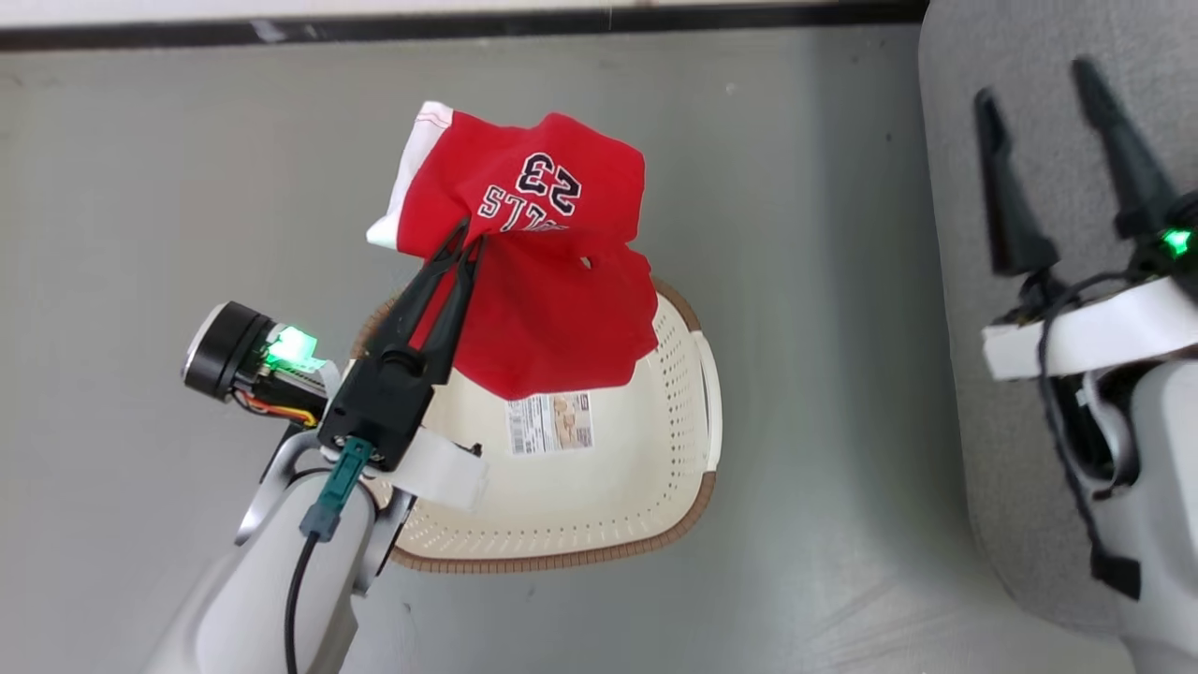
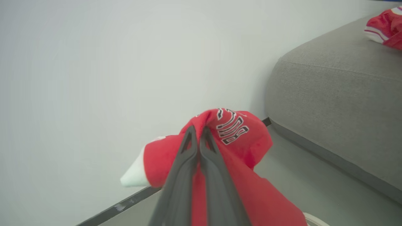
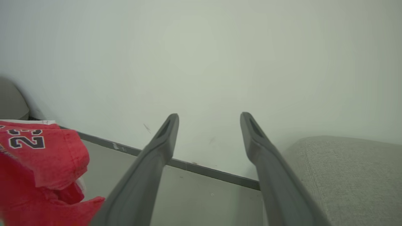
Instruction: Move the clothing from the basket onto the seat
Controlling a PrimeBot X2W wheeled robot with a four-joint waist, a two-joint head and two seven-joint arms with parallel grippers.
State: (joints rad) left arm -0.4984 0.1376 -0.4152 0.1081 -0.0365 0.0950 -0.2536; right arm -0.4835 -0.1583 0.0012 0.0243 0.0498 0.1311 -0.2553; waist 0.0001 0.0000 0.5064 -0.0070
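At the lower left of the head view, the left gripper (image 1: 471,236) has its fingers closed on a red shirt (image 1: 552,309) and holds it above the basket (image 1: 562,560). The basket stands at centre on the grey floor (image 1: 140,187), with its label (image 1: 549,423) showing. At right, the right gripper (image 1: 1034,84) is spread wide and holds nothing, over the seat (image 1: 955,328). In the upper right corner of the left wrist view, another red shirt (image 2: 384,26) lies on the seat.

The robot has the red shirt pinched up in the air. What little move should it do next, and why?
Probably swing the left gripper rightward toward the sofa. It is shut on the red shirt, which hangs above the basket, and the sofa lies to that side.
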